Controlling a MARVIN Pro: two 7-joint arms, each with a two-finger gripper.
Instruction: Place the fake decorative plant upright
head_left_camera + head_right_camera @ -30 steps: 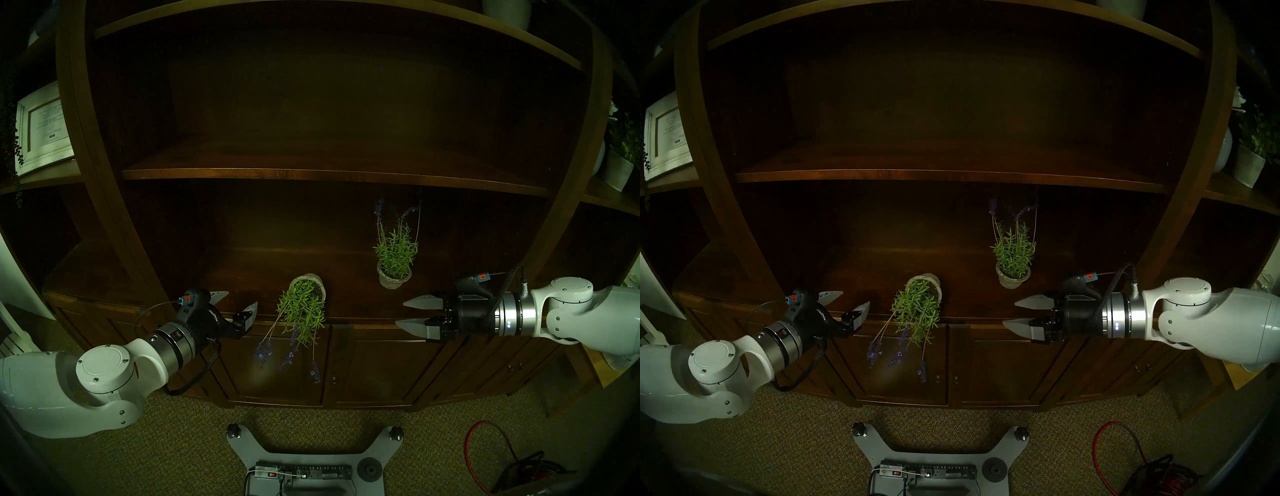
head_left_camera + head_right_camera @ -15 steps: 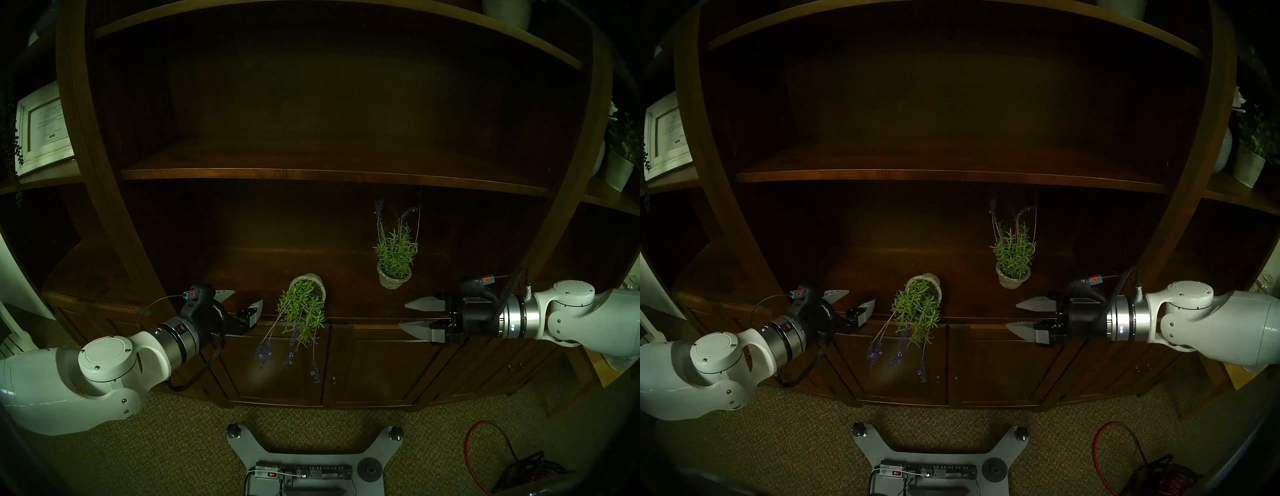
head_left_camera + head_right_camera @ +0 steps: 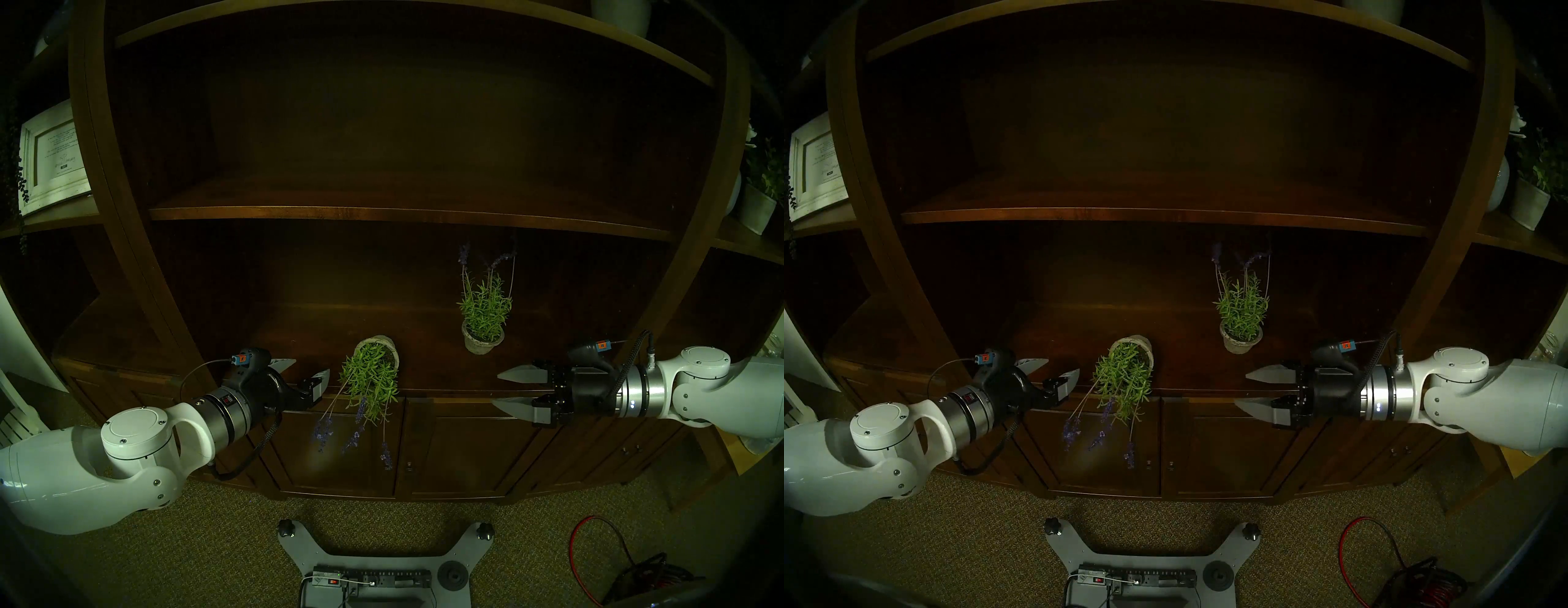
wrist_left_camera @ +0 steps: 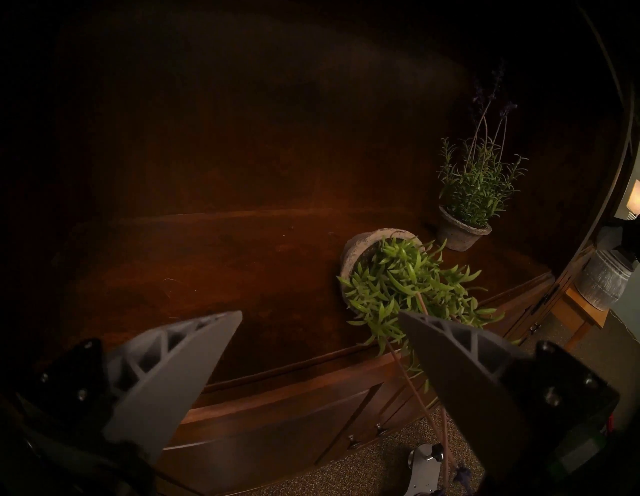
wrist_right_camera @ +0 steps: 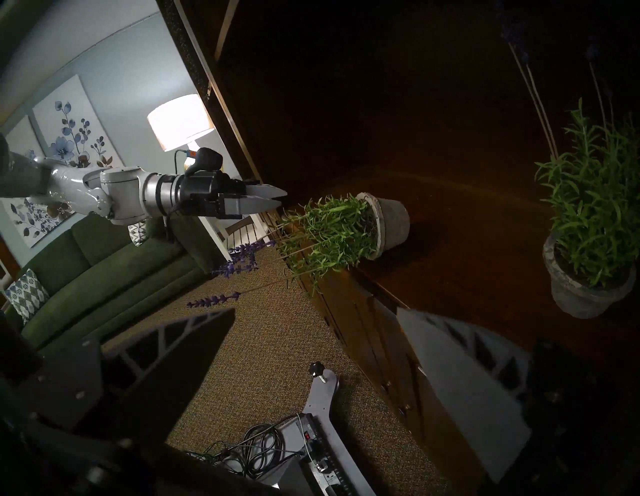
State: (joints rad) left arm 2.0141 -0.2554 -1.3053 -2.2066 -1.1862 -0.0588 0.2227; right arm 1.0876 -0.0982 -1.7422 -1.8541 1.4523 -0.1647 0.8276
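The tall dark-brown wooden shelf unit [image 3: 382, 212] carries both plants on its lower ledge. The tipped-over fake lavender plant in a grey stone pot [image 3: 373, 373] lies on its side at the front edge, purple blooms hanging over. The upright matching potted lavender [image 3: 483, 322] stands behind, to its right. Left hand [image 3: 306, 369] just beside the foliage, spread wide, empty. Right hand [image 3: 505, 388] apart, likewise spread, empty.

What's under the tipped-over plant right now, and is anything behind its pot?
The tipped plant lies on the wooden ledge; its purple flower stems hang past the edge over the cabinet doors. Behind its pot only bare dark shelf shows; the contact spot underneath is hidden.
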